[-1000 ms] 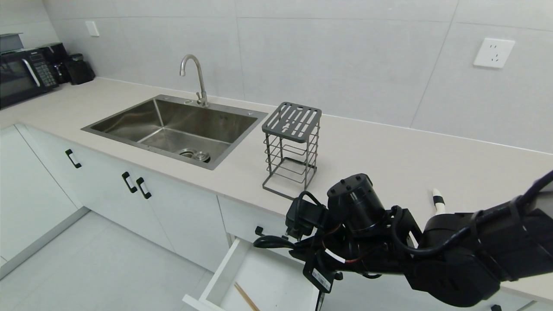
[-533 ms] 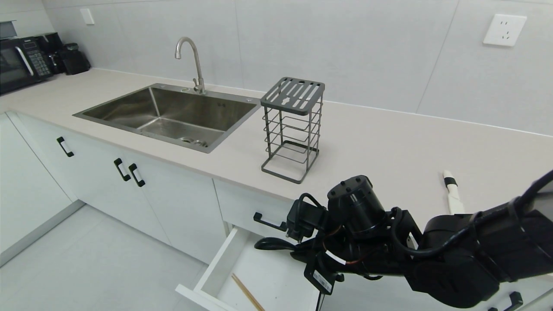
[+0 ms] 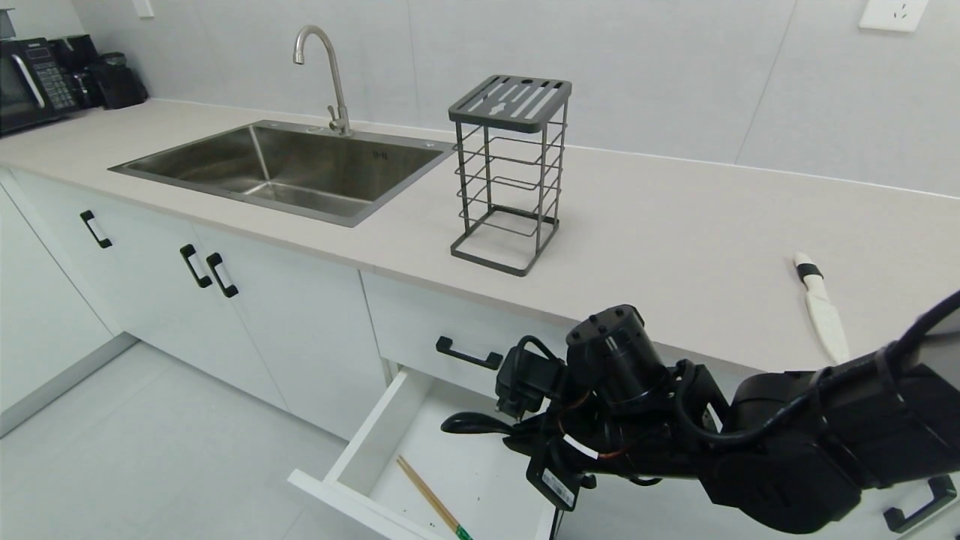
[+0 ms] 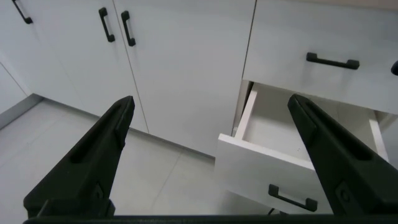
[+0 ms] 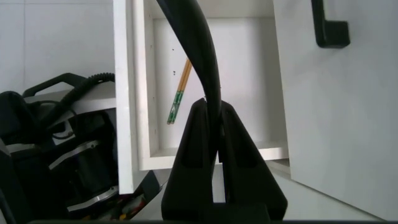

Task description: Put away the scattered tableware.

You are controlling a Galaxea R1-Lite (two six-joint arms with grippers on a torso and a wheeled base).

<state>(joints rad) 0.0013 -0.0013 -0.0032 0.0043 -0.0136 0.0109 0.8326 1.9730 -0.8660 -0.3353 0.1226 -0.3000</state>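
Observation:
My right gripper (image 3: 534,439) is shut on the handle of a black spoon (image 3: 469,424), held over an open white drawer (image 3: 373,429) under the counter. In the right wrist view the spoon (image 5: 200,46) rises from between the closed fingers (image 5: 186,155), with the drawer (image 5: 127,93) beyond it. A pair of wooden chopsticks (image 3: 429,496) lies inside the drawer, also seen in the right wrist view (image 5: 179,93). A white knife (image 3: 821,307) with a black band lies on the counter at the right. My left gripper (image 4: 211,102) is open, low in front of the cabinets, facing the drawer (image 4: 242,124).
A dark wire rack (image 3: 510,172) stands on the counter, with a steel sink (image 3: 285,161) and tap to its left. White cabinet doors with black handles (image 3: 202,266) run below. A closed drawer front (image 3: 469,352) sits above the open one.
The whole head view has shifted, so the camera moved; more of the open drawer, the chopsticks and the knife now shows. My right gripper keeps its hold on the spoon.

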